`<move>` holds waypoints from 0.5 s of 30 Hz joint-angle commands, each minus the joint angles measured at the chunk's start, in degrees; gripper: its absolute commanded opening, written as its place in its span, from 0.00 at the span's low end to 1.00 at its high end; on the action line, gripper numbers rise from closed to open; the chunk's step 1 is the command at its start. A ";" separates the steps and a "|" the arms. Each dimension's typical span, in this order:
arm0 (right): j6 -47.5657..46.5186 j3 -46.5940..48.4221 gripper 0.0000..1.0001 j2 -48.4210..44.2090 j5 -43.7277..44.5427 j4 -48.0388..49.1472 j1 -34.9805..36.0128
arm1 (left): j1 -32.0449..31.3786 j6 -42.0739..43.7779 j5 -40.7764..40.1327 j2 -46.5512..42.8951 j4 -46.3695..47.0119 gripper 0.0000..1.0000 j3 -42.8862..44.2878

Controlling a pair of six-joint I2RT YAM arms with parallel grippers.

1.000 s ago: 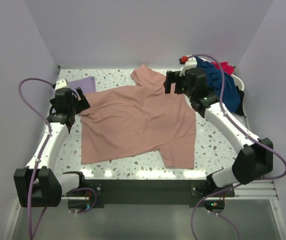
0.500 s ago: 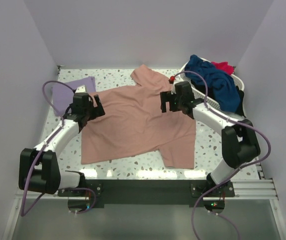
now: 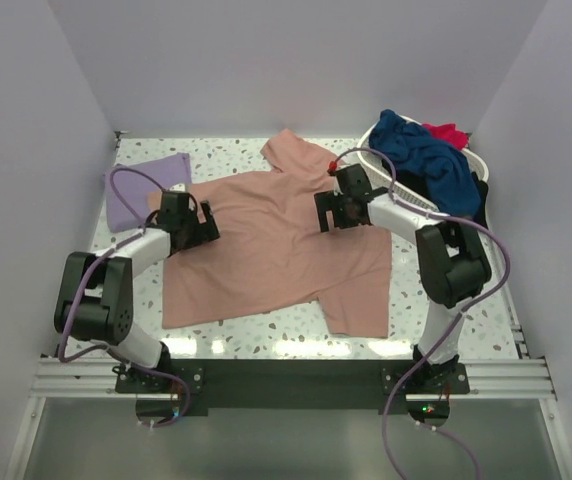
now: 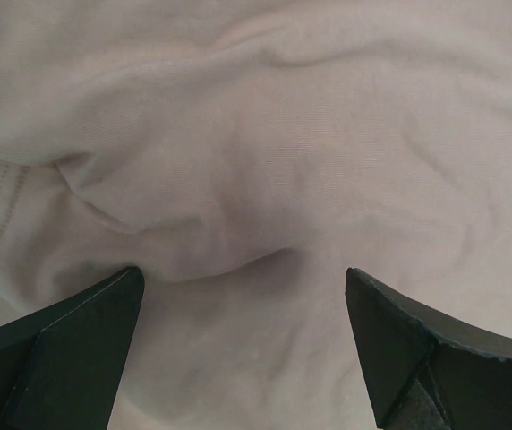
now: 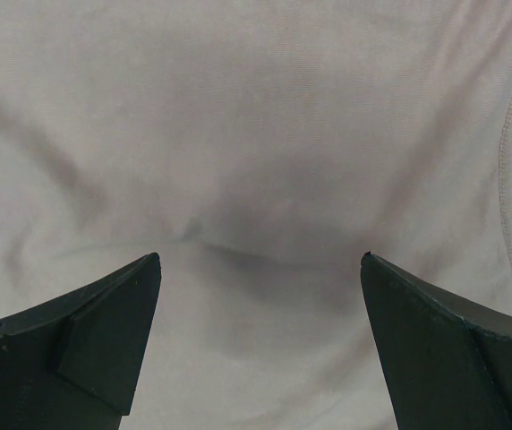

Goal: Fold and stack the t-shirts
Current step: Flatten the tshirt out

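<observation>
- Dusty-pink t-shirt (image 3: 276,250) lies spread flat on the bench (image 3: 411,290); its cloth sits directly beneath both end effectors
- left end effector (image 3: 206,224): fingers wide apart, nothing between them; hovers close over a wrinkled patch, with a stitched seam off to its left in the wrist view
- right end effector (image 3: 328,212): fingers also spread and empty; close above smoother cloth, with a stitched hem running off to its right
- handling, my read: light, limp knit; no stiffness, so it will drape and drag; not fragile; thin, so a pinch may catch one layer or two
- where to grab: pinch a raised wrinkle or a hemmed edge under each end effector, both together, so the fabric lifts evenly
- lavender t-shirt (image 3: 141,195) lies outboard of the left end effector; navy t-shirt (image 3: 431,165) is heaped in the basket (image 3: 370,137) beyond the right one
</observation>
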 commanded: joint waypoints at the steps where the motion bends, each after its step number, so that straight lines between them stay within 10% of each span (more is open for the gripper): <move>1: -0.29 3.97 0.96 2.31 2.22 -3.29 0.16 | 0.00 -0.40 2.38 2.60 4.13 1.00 1.86; 15: 2.08 9.42 0.97 9.34 2.31 -6.63 -2.21 | 1.05 -1.19 5.99 10.61 5.89 1.00 5.81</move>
